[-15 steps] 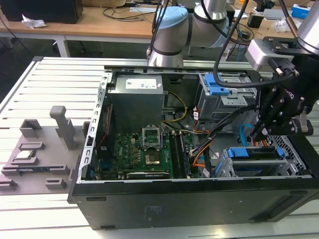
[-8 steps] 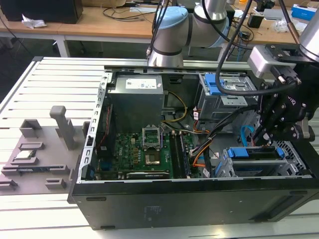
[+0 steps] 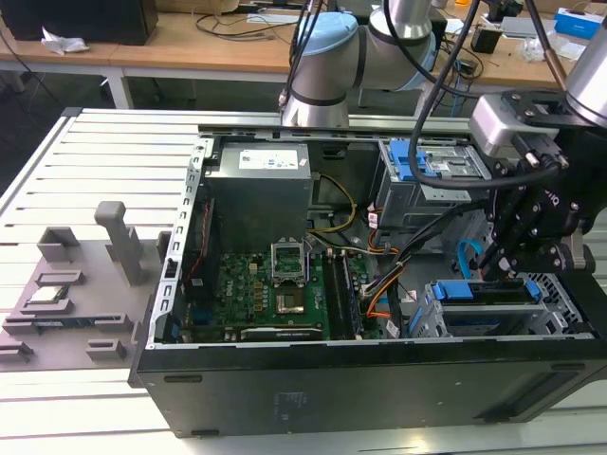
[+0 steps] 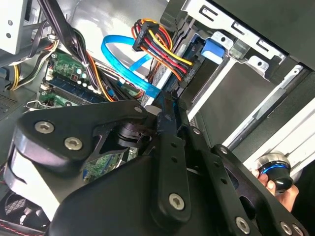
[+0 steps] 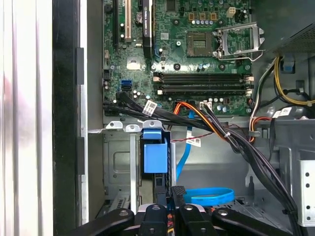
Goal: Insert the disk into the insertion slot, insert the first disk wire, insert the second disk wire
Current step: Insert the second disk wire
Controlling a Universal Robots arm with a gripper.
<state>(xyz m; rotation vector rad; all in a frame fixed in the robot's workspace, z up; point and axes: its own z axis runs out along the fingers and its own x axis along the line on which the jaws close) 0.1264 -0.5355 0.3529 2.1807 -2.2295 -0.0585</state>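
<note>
While 1 gripper hovers, 1 disk sits slotted.

1. This is a robotics lab or electronics workshop.
2. An opened desktop computer case lies on a slatted aluminium work table, its green motherboard exposed.
3. A robot arm is mounted at the table's far edge.
4. Grey fixtures stand on the table at the exterior view's left.
5. Wooden benches strewn with cables run along the far side.
</note>
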